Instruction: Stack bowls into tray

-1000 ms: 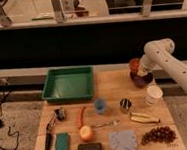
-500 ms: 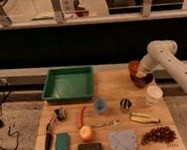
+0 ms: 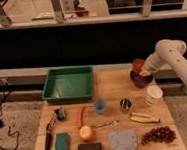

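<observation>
At right of centre, the gripper (image 3: 143, 72), fingers clamped on the orange-red round bowl (image 3: 138, 64), is holding it over the dark purple round bowl (image 3: 138, 80), well apart from the empty green rectangular plastic tray (image 3: 68, 85).

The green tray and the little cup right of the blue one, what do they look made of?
The tray looks like plastic: uniform green, dull sheen, moulded sloping walls. The small cup seems metal, grey with a reflective rim, though that is less certain. The pincer is at the bowls, far right.
</observation>
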`<state>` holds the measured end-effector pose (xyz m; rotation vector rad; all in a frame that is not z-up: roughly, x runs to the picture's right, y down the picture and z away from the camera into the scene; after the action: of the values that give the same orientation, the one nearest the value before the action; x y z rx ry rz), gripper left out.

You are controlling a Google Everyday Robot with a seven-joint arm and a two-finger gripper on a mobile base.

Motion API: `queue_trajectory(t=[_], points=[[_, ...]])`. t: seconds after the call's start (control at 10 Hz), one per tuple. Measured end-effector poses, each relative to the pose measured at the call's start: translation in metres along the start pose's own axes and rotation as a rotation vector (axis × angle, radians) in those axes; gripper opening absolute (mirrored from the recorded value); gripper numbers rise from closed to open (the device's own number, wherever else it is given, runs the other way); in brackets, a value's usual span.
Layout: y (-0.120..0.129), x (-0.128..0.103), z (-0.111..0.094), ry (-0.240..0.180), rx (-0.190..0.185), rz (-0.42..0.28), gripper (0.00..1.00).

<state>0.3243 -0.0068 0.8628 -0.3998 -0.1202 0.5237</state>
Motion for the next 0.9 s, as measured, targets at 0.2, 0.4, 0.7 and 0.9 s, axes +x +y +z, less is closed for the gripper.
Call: queue_trajectory(t=[0.2, 0.4, 0.7, 0.9], points=[[0.002, 0.002, 0.004, 0.004, -0.009, 0.001, 0.11], [0.008, -0.005, 0.013, 0.015, -0.028, -0.017, 0.11], [0.012, 0.001, 0.019, 0.030, -0.050, -0.011, 0.11], [0.010, 0.005, 0.020, 0.034, -0.056, 0.010, 0.11]])
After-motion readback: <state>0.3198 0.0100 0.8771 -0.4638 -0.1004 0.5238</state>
